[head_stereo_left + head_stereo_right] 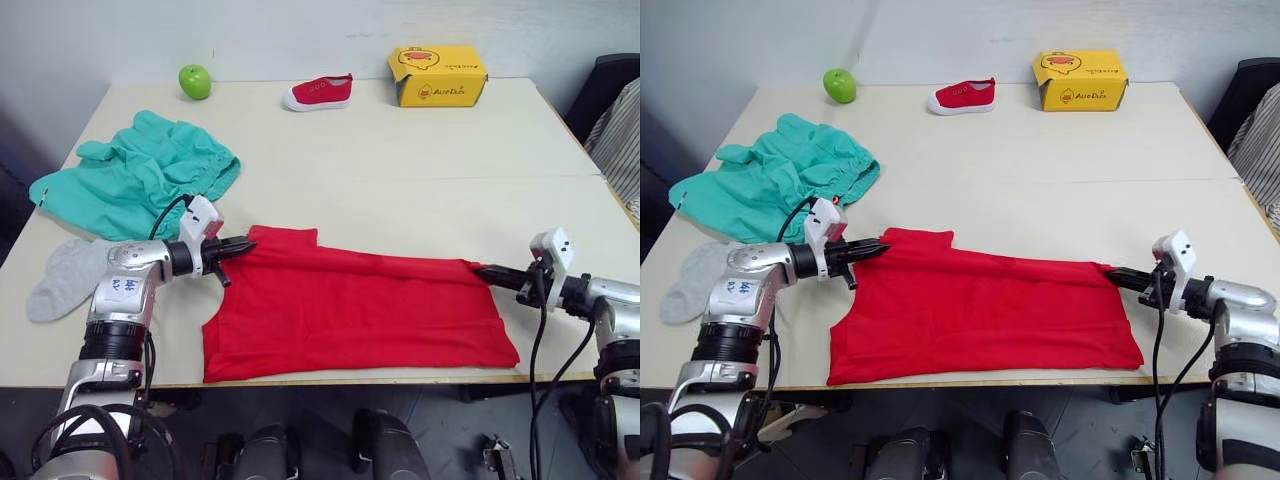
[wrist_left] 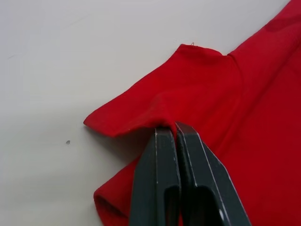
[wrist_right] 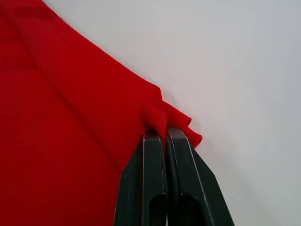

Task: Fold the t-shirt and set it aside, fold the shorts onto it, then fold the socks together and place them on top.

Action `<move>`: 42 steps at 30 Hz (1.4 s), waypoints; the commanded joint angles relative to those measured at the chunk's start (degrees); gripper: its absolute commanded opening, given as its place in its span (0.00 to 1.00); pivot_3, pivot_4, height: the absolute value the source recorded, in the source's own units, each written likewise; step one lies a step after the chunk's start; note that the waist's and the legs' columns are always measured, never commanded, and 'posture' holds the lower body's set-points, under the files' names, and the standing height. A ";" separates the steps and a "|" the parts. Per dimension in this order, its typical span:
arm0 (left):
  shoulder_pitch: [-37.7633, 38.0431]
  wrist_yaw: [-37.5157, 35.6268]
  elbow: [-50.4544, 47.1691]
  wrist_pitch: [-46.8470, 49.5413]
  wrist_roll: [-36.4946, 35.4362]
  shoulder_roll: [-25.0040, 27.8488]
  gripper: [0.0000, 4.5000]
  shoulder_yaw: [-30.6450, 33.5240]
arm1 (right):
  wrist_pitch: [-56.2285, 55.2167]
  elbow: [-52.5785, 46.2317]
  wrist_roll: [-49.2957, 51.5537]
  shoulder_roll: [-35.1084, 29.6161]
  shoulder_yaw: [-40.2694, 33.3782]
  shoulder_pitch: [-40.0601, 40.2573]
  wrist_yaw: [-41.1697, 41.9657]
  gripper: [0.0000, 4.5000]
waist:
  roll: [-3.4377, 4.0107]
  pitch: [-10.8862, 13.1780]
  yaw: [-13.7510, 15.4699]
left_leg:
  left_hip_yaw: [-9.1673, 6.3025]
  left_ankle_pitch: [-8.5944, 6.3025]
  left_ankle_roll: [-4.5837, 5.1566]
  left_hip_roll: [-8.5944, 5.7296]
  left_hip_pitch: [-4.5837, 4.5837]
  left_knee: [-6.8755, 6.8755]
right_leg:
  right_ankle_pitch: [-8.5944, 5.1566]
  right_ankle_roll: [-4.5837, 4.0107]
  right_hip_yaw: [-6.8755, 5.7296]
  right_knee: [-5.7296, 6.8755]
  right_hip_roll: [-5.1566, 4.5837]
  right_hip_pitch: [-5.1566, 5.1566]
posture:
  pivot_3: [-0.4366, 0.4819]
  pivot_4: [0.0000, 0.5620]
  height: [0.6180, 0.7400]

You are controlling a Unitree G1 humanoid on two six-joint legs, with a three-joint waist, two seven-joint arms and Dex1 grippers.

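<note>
Right now the t-shirt (image 1: 355, 315) lies flat near the front edge of the table (image 1: 420, 170), with its long side running from one gripper to the other. The left gripper (image 1: 248, 245) is closed tight on a pinch of red cloth at the shirt's left end. The right gripper (image 1: 480, 268) is closed tight on a small bunch of cloth at the right end. The shirt stretches between the two sets of jaws.

Just behind the left jaws sit the teal shorts (image 1: 135, 180), all crumpled. The grey socks (image 1: 65, 278) lie beside the left arm. Far behind the jaws are a green apple (image 1: 195, 81), a small red shoe (image 1: 320, 92) and a yellow box (image 1: 437, 75). Nothing lies between the jaws and the shirt.
</note>
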 commanded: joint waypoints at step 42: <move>-26.53 3.29 39.75 -7.40 5.89 -6.90 0.00 -4.98 | -11.48 9.20 -6.71 -5.15 8.08 -11.47 6.67 0.01 | -0.05 0.03 0.10 | -0.05 0.06 0.09 -0.17 -0.05 -0.01 | 0.01 0.04 -0.14 0.00 -0.12 0.03 | 0.48 0.27 1.00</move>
